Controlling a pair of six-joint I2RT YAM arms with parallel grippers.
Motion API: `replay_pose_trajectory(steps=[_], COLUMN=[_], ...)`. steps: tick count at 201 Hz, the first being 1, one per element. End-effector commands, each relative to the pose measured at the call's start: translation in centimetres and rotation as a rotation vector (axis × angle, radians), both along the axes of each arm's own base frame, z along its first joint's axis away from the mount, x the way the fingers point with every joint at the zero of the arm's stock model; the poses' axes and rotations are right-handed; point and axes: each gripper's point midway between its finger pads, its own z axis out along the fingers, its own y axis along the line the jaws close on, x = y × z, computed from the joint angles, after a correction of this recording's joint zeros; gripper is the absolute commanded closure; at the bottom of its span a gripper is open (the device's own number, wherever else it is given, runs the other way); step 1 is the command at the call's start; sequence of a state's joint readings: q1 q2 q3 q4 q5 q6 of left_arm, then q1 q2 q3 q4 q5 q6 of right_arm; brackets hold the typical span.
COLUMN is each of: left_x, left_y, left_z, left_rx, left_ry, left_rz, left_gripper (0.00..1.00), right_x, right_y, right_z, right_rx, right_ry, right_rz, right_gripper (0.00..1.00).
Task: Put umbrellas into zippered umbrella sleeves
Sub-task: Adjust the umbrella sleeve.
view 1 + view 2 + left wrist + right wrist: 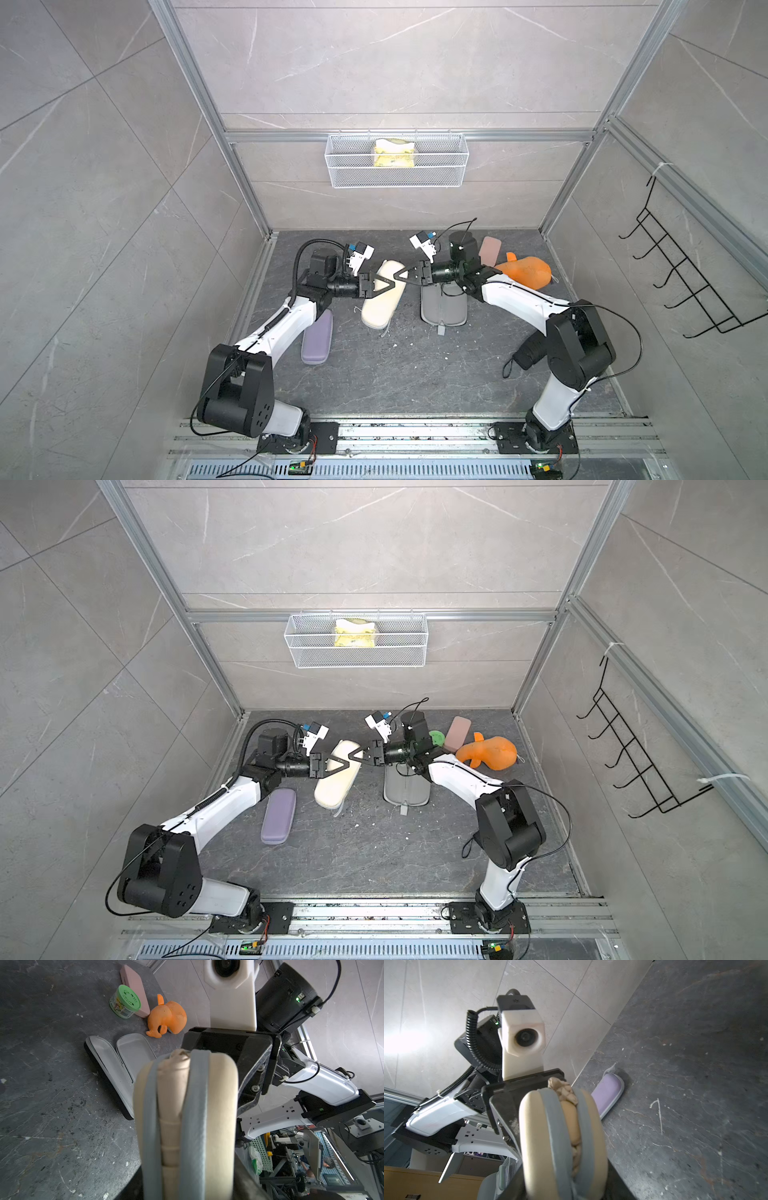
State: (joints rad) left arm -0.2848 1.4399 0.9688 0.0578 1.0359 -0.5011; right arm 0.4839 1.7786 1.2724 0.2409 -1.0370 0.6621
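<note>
Mid-table, left end effector (388, 284), right end effector (401, 276) astride cream sleeve (380, 309), grips hidden, unclear

Counting three zippered sleeves: lilac sleeve (317, 343), cream sleeve (380, 311), open black sleeve (442, 309). Two umbrellas are showing: cream umbrella (172, 1088), black umbrella (528, 352). Far right, one each sitting: pink case (490, 250), orange plush (525, 272), green-lidded tub (436, 738). One wire basket (357, 174) hanging far, holding one yellow packet (395, 154).

Cream sleeve (220, 1105) at the left gripper (388, 283): matt, smooth shell; grey woven zipper tape (195, 1105). Cream umbrella (172, 1093) inside: creased cloth. Floor (52, 1105) below: dark, rough, scuffed stone look. Orange toy (168, 1016) beyond: plush.
</note>
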Motion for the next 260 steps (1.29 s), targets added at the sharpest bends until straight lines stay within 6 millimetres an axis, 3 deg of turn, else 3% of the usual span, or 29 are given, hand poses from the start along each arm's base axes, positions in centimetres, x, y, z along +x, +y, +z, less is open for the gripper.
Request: replay_pose_trajectory(steps=[1,31,56,86,108,152,181,209,239,260], left_x=[1.0,3.3,4.5,3.8,3.1,2.1,2.7,3.5,4.1,4.1], left_y=[0.8,4.5,8.4,10.9,11.6,9.7,8.3,6.5,5.6,4.8], left_z=[3.9,3.4,1.2,-1.3,-1.0,0.0,-0.2,1.1,2.3,3.0], left_rx=[-0.064,-0.083,-0.109,-0.158,-0.28,-0.329,-0.374,-0.39,-0.403,-0.416], left_ry=[-0.08,-0.024,0.08,0.152,0.172,0.138,0.152,0.12,0.071,0.035], left_rz=[0.057,0.324,0.568,0.741,0.798,0.801,0.78,0.736,0.701,0.643], left_gripper=[0.39,0.24,0.19,0.14,0.1,0.04,0.02,0.02,0.12,0.26], right_x=[0.9,2.5,3.7,4.7,5.2,5.8,5.4,4.4,3.0,2.4], right_y=[0.1,-0.3,-0.7,-1.2,-1.5,-1.9,-1.7,-0.7,0.5,1.0], right_z=[0.6,1.6,2.7,4.0,4.2,4.4,5.1,5.3,5.6,5.4], right_rx=[0.032,0.073,0.114,0.164,0.179,0.243,0.268,0.28,0.281,0.269], right_ry=[-0.019,-0.011,0.011,0.013,0.018,0.069,0.087,0.108,0.115,0.125], right_rz=[-0.049,-0.15,-0.234,-0.311,-0.354,-0.424,-0.431,-0.413,-0.392,-0.375], right_gripper=[0.67,0.79,0.83,0.85,0.87,0.87,0.87,0.86,0.82,0.68])
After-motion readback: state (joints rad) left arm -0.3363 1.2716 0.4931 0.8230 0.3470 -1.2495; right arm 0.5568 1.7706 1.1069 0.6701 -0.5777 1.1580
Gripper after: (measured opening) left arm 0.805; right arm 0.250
